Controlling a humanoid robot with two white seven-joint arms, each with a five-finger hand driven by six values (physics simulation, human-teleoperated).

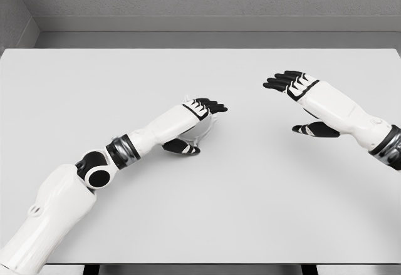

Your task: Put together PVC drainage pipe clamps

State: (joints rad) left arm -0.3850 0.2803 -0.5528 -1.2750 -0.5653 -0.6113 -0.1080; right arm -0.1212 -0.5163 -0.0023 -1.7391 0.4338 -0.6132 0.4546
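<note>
Clamp (204,132): white, I see it under my left hand (199,119), fingers curled round it
Right hand (294,84): spread, well apart from clamp

White table (250,212) — robot hand (202,113) white, black fingers (216,107).

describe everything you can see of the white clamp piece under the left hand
The clamp piece is white, thin and curved, like plastic, and mostly hidden. Only a rim shows under the left hand, which cups it between black fingers and thumb. It sits left of the middle of the white table; whether it rests there is unclear.
</note>
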